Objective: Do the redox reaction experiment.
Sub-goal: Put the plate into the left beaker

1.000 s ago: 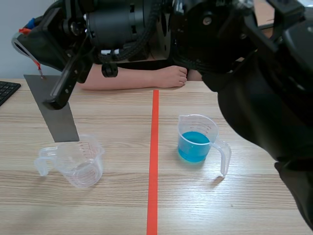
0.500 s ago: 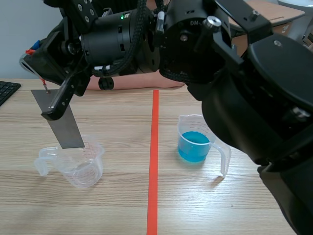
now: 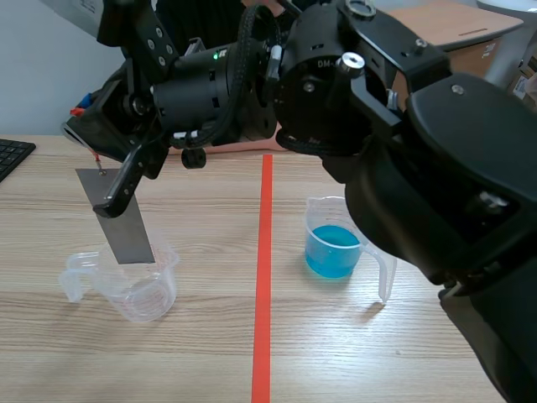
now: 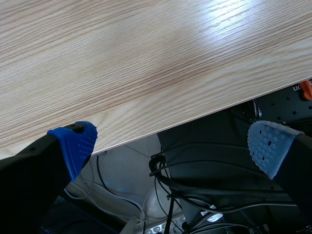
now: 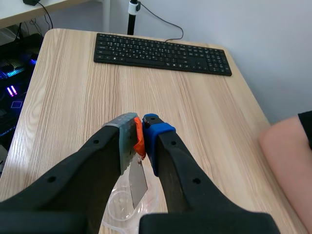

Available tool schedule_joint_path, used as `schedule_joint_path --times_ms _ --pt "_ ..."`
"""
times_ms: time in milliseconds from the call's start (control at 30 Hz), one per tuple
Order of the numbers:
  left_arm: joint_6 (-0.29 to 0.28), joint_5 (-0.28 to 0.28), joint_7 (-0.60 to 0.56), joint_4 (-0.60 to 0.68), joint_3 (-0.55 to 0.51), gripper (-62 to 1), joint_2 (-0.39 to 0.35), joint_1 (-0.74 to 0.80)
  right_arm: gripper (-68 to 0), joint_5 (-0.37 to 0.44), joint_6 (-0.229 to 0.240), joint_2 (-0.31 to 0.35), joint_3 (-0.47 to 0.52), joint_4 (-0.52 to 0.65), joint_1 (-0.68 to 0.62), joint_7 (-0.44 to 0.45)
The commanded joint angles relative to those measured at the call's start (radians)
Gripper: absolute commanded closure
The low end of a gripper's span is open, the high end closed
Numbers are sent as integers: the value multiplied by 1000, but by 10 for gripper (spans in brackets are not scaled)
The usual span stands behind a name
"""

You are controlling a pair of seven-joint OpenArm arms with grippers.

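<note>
- Bright, even light in the scene view; the surface carries only soft, faint shadows beside the empty beaker and the blue-filled beaker
- The grey metal strip looks matte, without glare
- In the left wrist view a pale sheen lies across the wood grain; under the surface's edge it is dark
- The black arms near the scene camera show little detail

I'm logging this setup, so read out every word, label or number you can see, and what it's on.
"DM-", the rest unreadable: on the right arm's joint housing.
Scale marks on the empty measuring cup: too small to read.
Scale marks on the cup of blue liquid: too faint to read.
Keys of the keyboard: too small to read.
</note>
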Motion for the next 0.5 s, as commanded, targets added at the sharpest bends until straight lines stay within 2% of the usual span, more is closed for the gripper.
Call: schedule_joint_path --times_ms 0,467 --pt "5 0 -13 6 3 -623 -5 3 -15 4 -4 -9 -7 -9 26 33" --pt "5 0 -13 6 3 -623 -5 3 -15 -127 -3 -18 -82 -167 26 174"
